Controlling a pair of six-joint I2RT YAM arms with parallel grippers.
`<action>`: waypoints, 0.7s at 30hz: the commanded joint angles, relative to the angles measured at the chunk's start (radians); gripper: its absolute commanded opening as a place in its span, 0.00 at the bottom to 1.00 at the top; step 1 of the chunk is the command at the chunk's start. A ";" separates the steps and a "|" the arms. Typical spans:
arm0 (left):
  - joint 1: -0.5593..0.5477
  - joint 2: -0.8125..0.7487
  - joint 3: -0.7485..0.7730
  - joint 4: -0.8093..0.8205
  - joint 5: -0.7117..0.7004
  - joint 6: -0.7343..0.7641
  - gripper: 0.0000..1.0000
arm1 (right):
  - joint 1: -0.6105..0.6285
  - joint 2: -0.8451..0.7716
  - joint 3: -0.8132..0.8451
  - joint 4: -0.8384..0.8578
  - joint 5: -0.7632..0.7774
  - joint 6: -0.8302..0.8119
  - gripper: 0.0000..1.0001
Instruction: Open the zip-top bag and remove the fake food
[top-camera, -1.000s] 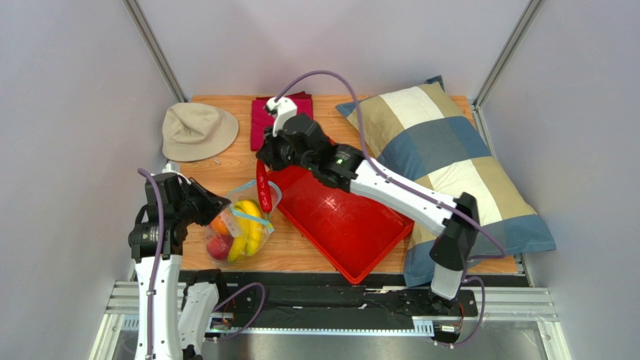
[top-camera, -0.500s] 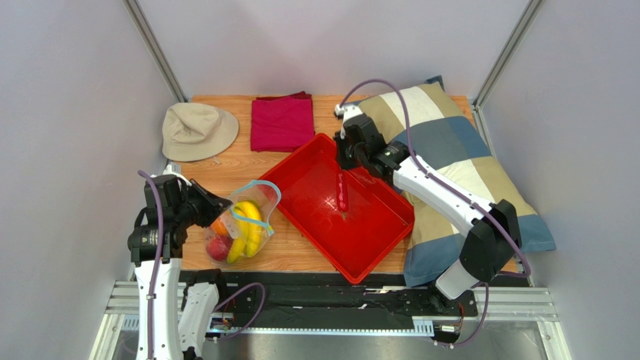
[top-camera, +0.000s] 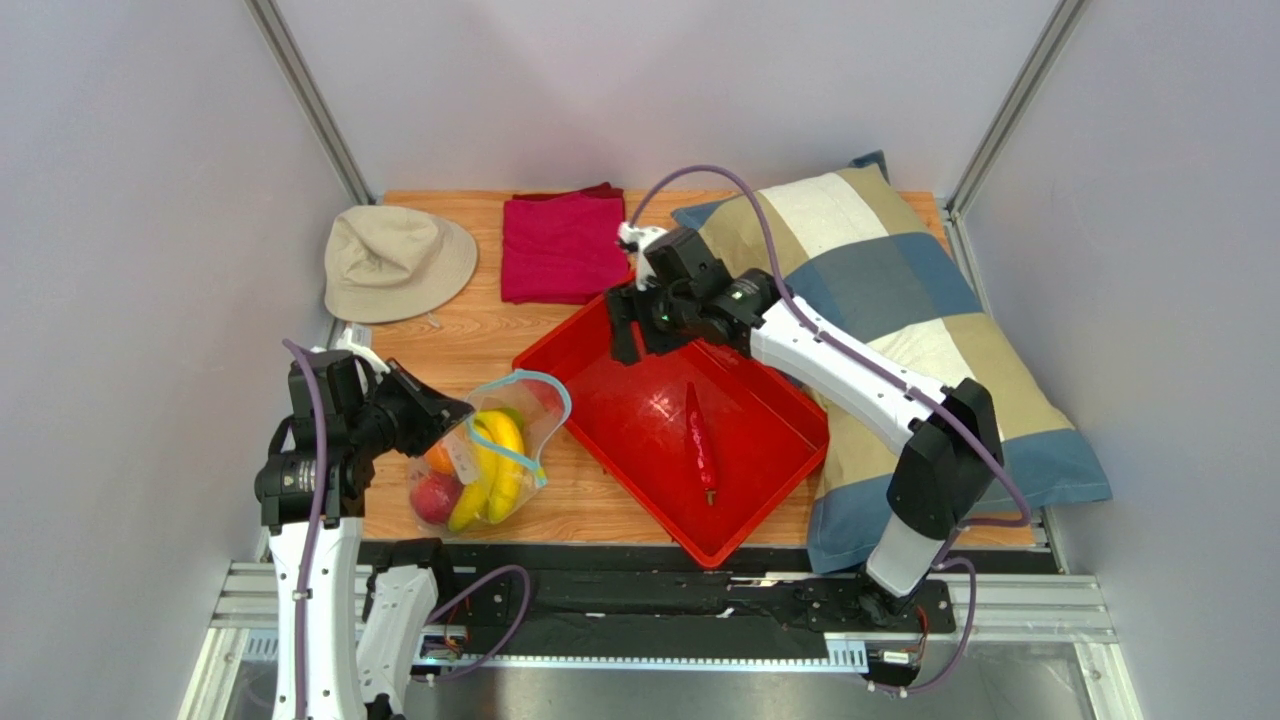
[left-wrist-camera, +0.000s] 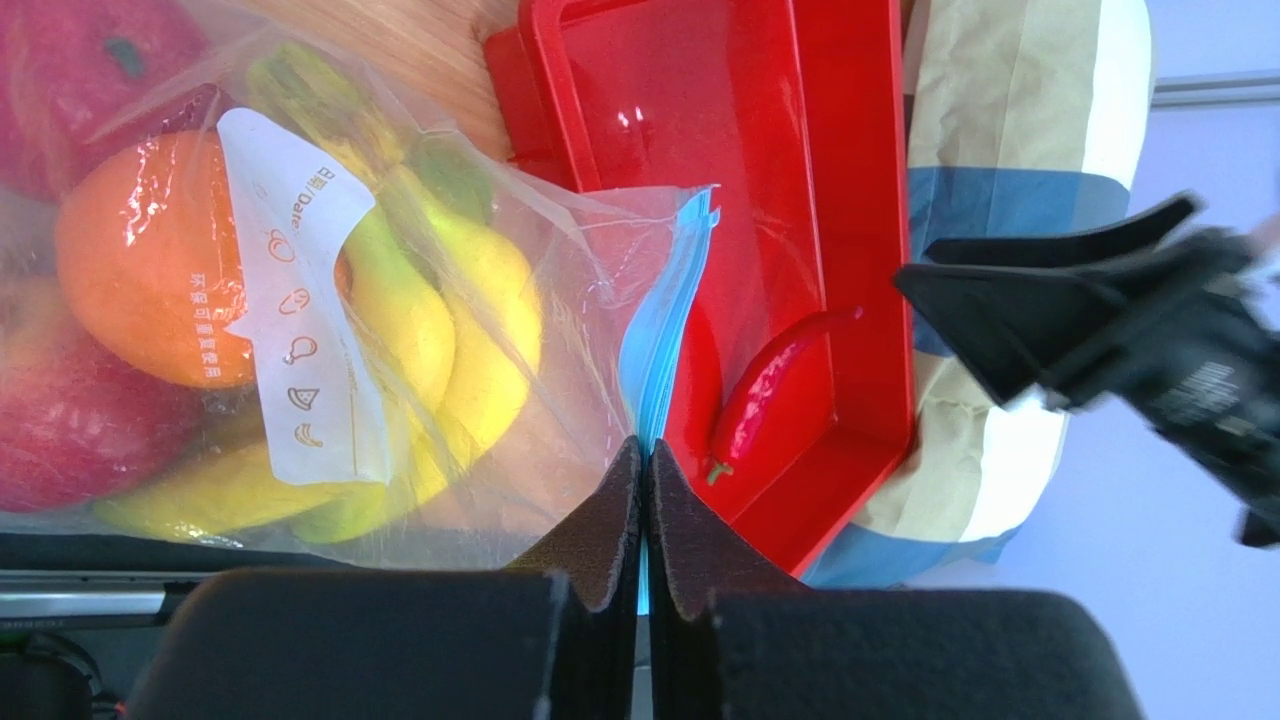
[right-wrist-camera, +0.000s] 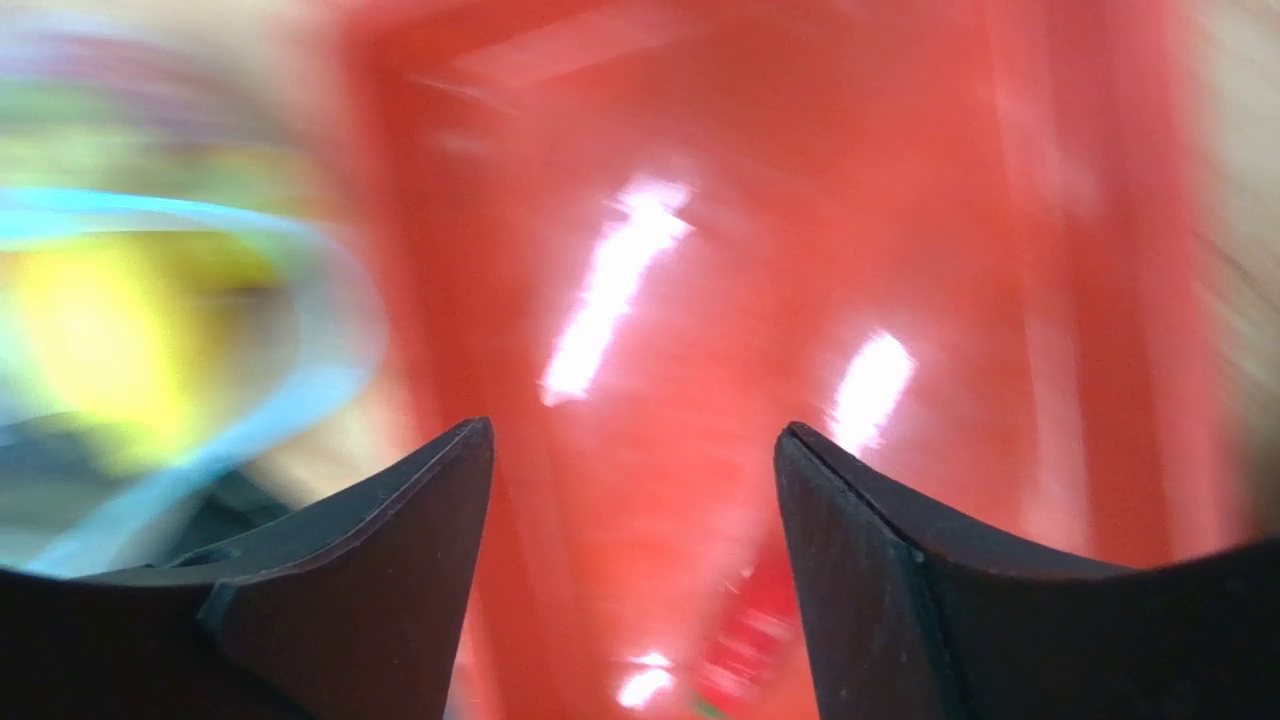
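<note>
The right gripper (right-wrist-camera: 631, 438), jaws apart and empty, hung over the red tray (top-camera: 639, 428); zip-top bag (top-camera: 499, 458) lay leftward, clamped by left gripper (left-wrist-camera: 643, 450).

a beige hat (top-camera: 394, 263) and folded magenta cloth (top-camera: 561, 248) lie on the counter (top-camera: 481, 338); a red tray (top-camera: 631, 435) touches a checked pillow (top-camera: 917, 300).
</note>
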 joint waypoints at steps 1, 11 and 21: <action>-0.005 -0.007 0.046 0.012 0.036 0.022 0.00 | 0.142 0.067 0.185 0.078 -0.296 0.080 0.68; -0.005 0.017 0.100 -0.010 0.058 0.013 0.00 | 0.291 0.199 0.119 0.338 -0.421 0.260 0.68; -0.005 -0.012 0.068 -0.034 0.087 -0.007 0.00 | 0.296 0.279 0.047 0.537 -0.396 0.356 0.73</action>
